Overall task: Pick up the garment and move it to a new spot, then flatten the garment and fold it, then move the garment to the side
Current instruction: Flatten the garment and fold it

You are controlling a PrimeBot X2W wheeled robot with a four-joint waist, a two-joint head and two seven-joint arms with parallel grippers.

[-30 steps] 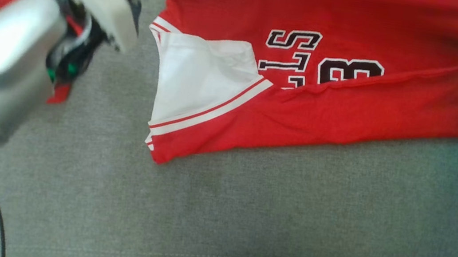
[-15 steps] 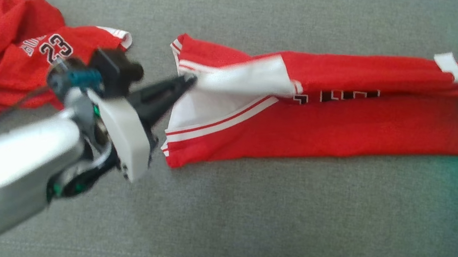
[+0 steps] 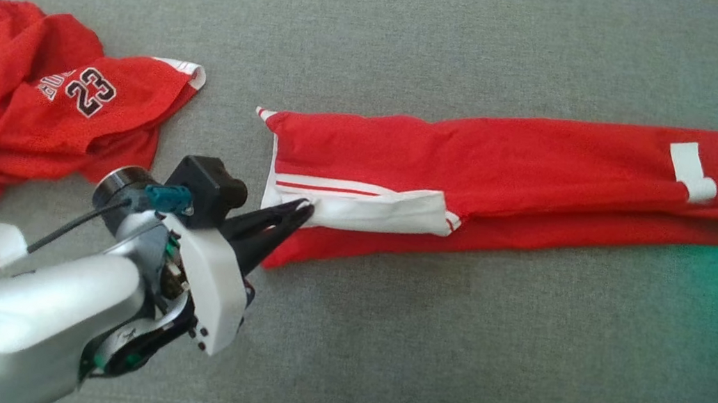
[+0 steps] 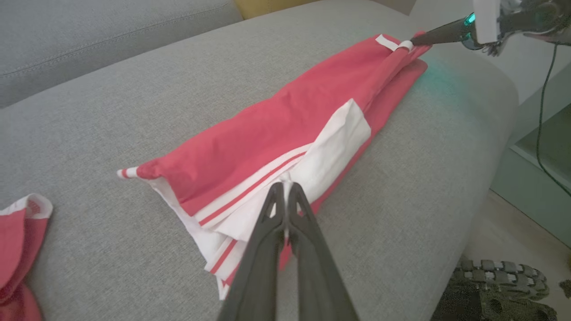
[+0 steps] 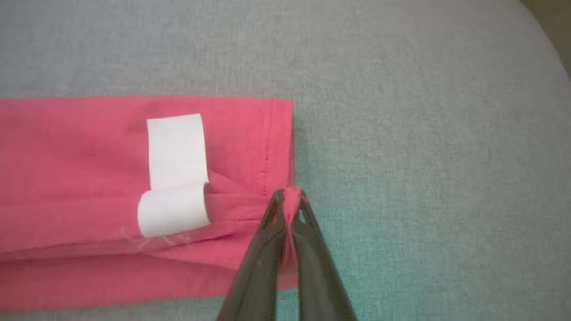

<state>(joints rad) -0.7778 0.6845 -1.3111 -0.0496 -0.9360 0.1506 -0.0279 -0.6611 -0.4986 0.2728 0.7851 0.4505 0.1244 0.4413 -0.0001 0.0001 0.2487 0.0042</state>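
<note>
Two grippers hold opposite ends of the garment (image 3: 547, 165), a red shirt folded into a long band that lies flat on the grey cushion (image 3: 377, 373). The left gripper (image 3: 302, 209) has its fingers clenched on the edge of the white panel (image 3: 386, 209) at the striped end. In the left wrist view a sliver of white cloth sits between the tips, and the band runs away from them towards the far end. The right gripper (image 5: 289, 196) is clamped on a small pinch of red cloth at the hemmed corner, and the red fold shows between its tips. A white label (image 5: 176, 151) lies just to the left of those fingers in the right wrist view, its lower end curled over. The stitched hem runs up from the tips. A second red jersey (image 3: 28, 106), numbered 23, lies crumpled on the cushion to the outer side of the left fingers, apart from the band.
</note>
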